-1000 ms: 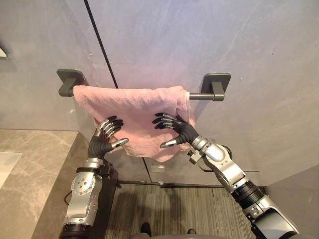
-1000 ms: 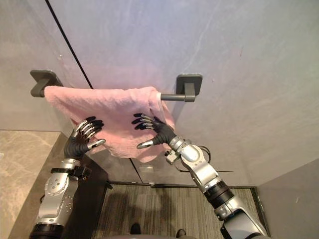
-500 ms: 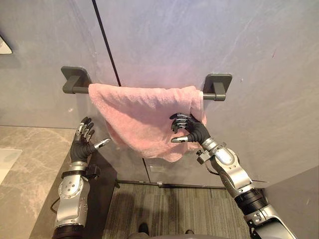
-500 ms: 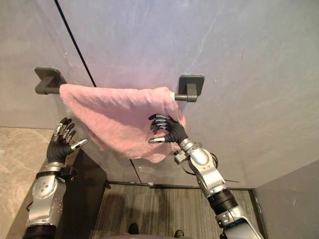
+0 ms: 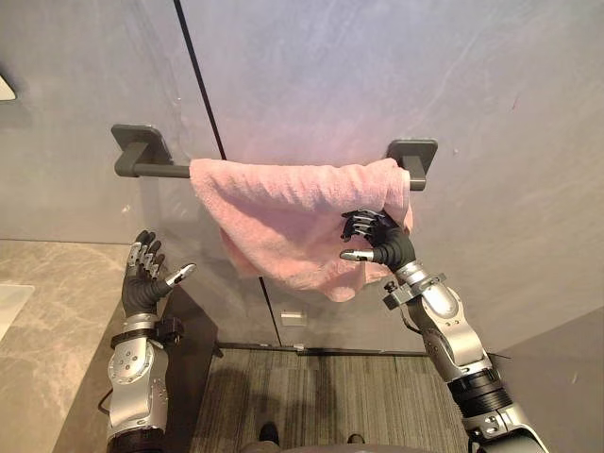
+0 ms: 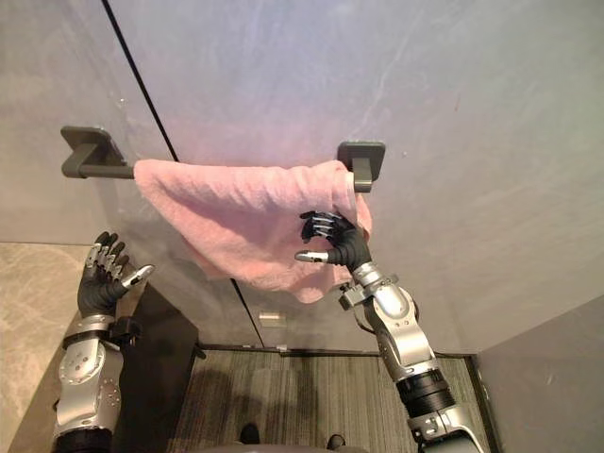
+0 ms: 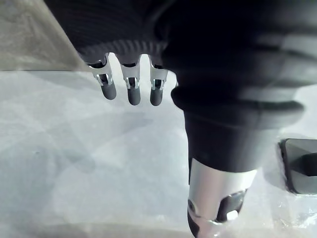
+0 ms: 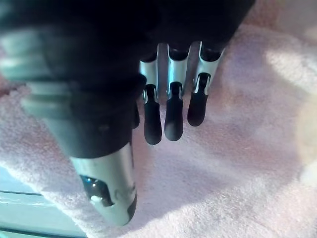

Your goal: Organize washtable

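A pink towel (image 5: 293,217) hangs bunched over a dark grey towel bar (image 5: 156,171) on the grey wall, pushed up against the bar's right bracket (image 5: 415,156). My right hand (image 5: 382,243) rests on the towel's lower right part, open, with its fingers (image 8: 171,109) laid on the cloth (image 8: 237,139) and its thumb held apart. My left hand (image 5: 143,283) is low at the left, clear of the towel, open with straight fingers (image 7: 130,89) towards the bare wall. The left stretch of the bar is uncovered.
A marble counter (image 5: 57,321) with a basin's edge (image 5: 8,307) lies at the lower left, with a dark cabinet side below it. A black seam (image 5: 203,94) runs down the wall. Striped flooring (image 5: 321,396) lies below the towel.
The towel has slid right along the bar with my right hand on it, baring the bar's left end. My left hand has come off the towel and dropped down to the left.
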### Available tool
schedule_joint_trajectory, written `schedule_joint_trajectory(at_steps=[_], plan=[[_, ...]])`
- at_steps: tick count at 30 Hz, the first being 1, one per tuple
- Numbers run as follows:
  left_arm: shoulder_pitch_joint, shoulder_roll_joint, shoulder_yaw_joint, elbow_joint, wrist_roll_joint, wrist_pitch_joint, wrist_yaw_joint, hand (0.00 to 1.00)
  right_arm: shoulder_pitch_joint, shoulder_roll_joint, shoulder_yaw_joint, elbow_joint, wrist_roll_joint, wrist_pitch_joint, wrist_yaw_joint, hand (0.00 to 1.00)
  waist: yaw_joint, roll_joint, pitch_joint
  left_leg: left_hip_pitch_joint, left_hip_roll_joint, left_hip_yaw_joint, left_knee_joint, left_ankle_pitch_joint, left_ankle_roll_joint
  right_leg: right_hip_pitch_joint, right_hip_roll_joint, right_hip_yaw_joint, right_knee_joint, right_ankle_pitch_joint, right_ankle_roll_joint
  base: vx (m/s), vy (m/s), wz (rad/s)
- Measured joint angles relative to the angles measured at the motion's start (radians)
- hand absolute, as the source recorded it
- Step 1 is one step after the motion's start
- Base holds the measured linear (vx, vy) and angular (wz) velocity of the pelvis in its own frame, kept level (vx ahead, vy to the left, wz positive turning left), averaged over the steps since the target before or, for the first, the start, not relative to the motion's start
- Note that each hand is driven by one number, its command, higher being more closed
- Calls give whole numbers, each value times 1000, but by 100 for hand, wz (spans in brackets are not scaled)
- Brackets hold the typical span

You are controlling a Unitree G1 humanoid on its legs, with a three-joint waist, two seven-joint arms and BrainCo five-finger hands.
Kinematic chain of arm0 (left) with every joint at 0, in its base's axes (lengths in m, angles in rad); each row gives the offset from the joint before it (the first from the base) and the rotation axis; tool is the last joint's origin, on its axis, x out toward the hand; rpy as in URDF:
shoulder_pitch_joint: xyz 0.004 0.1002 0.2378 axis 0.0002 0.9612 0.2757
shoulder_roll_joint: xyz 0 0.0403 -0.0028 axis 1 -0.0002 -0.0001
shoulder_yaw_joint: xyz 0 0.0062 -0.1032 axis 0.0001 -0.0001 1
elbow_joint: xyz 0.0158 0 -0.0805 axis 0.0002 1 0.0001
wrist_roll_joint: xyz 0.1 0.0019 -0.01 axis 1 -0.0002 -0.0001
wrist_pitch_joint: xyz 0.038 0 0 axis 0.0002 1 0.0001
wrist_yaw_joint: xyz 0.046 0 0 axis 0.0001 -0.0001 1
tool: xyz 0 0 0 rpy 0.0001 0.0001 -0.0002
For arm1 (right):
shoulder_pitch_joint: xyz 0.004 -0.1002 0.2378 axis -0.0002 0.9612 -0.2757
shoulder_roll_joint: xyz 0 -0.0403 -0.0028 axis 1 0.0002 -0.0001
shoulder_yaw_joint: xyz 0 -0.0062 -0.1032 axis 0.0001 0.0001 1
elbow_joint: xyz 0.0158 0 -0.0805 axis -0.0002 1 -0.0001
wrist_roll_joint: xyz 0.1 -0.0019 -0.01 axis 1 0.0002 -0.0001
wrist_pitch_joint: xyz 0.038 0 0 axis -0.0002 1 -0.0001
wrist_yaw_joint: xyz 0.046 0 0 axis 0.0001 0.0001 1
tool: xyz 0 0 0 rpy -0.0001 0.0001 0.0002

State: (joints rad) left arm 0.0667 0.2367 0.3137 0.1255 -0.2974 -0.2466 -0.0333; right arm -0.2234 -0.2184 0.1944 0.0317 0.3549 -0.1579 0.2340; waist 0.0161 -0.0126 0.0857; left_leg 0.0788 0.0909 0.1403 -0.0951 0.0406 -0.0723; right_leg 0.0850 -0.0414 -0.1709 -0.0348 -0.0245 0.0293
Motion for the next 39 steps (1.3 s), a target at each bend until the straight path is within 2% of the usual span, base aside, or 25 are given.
schedule_joint_trajectory(at_steps=[3, 20, 26, 32, 37, 39], plan=[[1, -7, 5, -11, 0, 0, 14, 0, 44, 5, -6, -53, 10, -1, 1, 0, 0, 0, 0, 1, 0, 1, 0, -1, 0, 0, 0, 1, -2, 0, 0, 0, 0, 0], [49, -74, 8, -14, 6, 0, 21, 0, 219, 39, -19, -140, 40, -10, 34, 0, -5, 0, 0, 7, 0, 3, 0, -4, -1, 1, 1, 3, -4, 0, 0, 0, 0, 0], [62, -75, 9, -14, 9, -1, 34, 0, 280, 40, -19, -144, 47, -10, 55, 0, -7, 0, 0, 8, 0, 3, 0, -4, -1, 3, 1, 4, -4, 0, 0, 0, 0, 0], [105, -80, 12, -11, 17, -1, 34, 0, 369, 40, -29, -194, 26, -11, 59, 0, -31, 0, 0, 11, 0, 4, 0, -4, -1, 5, 1, 5, -4, 0, 0, 0, 0, 0], [126, -117, 21, 46, 32, 0, 30, 0, 466, 42, -144, -174, -56, -11, 50, 0, -34, 1, 0, 23, 1, 8, 0, -8, 0, 16, 1, 7, -6, 0, 1, 0, 0, -1], [155, -117, 22, 72, 34, 1, 12, 0, 485, 42, -197, -140, -82, -11, 43, 0, -49, 2, -1, 23, 1, 10, 0, -8, 0, 15, 2, 8, -6, 0, 1, 0, 0, -2]])
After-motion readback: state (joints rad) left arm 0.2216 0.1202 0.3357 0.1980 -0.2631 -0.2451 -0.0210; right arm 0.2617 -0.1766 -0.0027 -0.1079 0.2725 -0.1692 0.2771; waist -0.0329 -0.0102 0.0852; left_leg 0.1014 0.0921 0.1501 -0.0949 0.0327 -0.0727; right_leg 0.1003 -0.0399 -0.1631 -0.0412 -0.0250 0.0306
